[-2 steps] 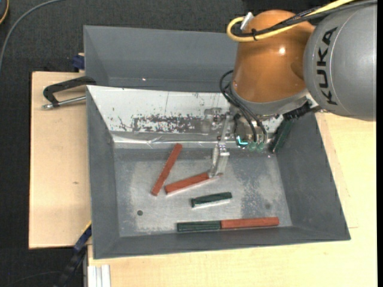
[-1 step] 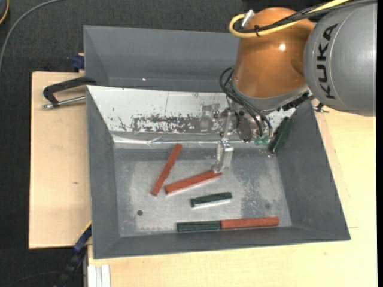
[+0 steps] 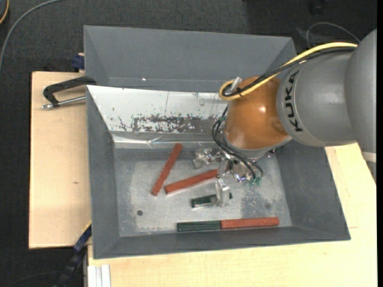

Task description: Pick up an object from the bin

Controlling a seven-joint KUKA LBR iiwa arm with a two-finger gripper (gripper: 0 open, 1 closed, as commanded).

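My gripper (image 3: 214, 175) hangs under the orange cover, right of the bin's middle, low over the floor. Its two metal fingers stand apart, one at the back (image 3: 205, 157) and one at the front (image 3: 223, 192), so it is open. The right end of a red-brown stick (image 3: 190, 183) lies between them, untouched as far as I can see. A short dark green block (image 3: 204, 202) lies just left of the front fingertip. A second red-brown stick (image 3: 167, 168) lies slanted further left.
Along the bin's front wall a dark green stick (image 3: 198, 226) and a red-brown stick (image 3: 250, 222) lie end to end. The arm and its orange cover hide the bin's back right part.
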